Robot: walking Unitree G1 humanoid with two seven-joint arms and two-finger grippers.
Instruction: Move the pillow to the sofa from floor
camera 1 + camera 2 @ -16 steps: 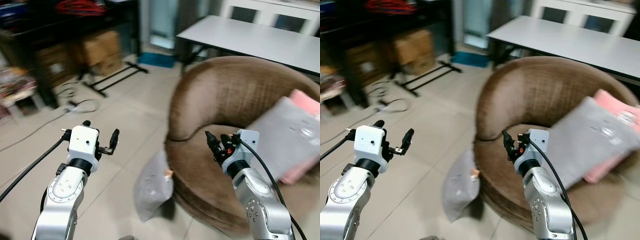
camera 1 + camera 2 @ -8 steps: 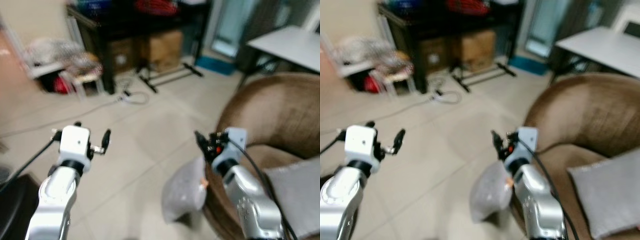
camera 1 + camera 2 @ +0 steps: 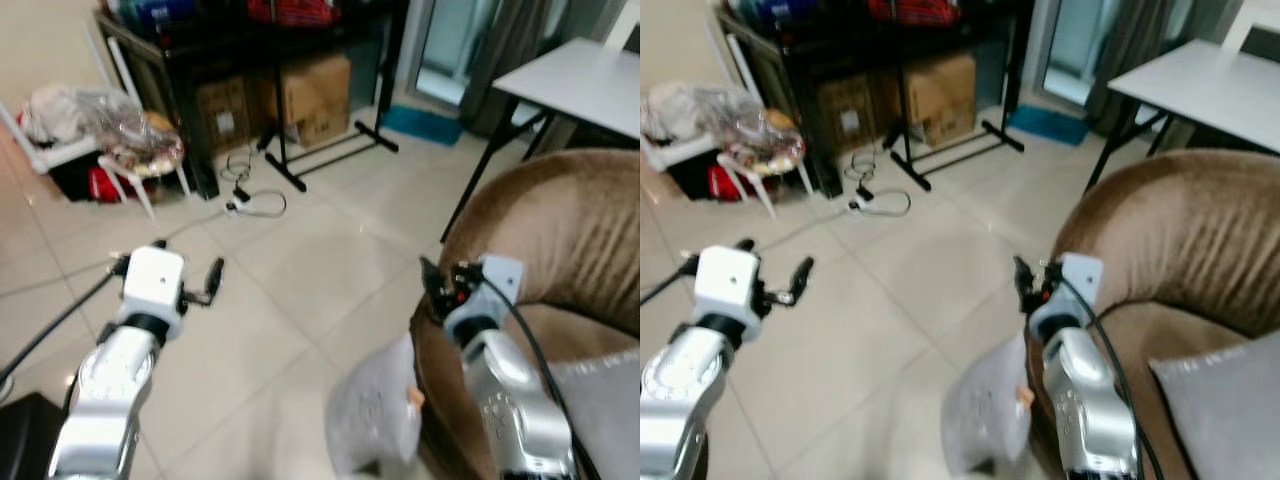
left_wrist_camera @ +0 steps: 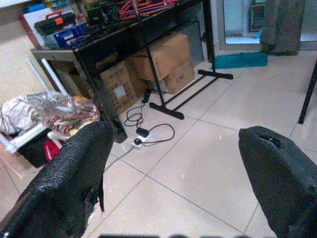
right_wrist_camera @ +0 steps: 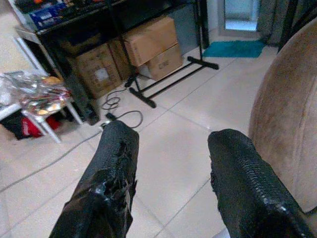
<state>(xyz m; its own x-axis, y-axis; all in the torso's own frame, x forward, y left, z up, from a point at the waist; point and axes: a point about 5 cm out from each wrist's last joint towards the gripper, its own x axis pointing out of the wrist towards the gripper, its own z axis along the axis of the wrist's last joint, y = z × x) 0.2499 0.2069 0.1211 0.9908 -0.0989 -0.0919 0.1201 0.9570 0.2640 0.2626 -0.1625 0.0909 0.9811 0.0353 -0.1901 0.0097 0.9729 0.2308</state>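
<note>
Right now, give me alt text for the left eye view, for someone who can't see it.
A grey pillow lies on the tiled floor against a brown sofa. The left gripper and right gripper are raised above it, holding nothing. Behind are cardboard boxes and a white table.

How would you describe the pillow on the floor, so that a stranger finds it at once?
Find the big round brown sofa. At its base, on the tiled floor, the grey pillow leans against its side. Another grey cushion lies up on the seat; this one stands on the floor.
</note>
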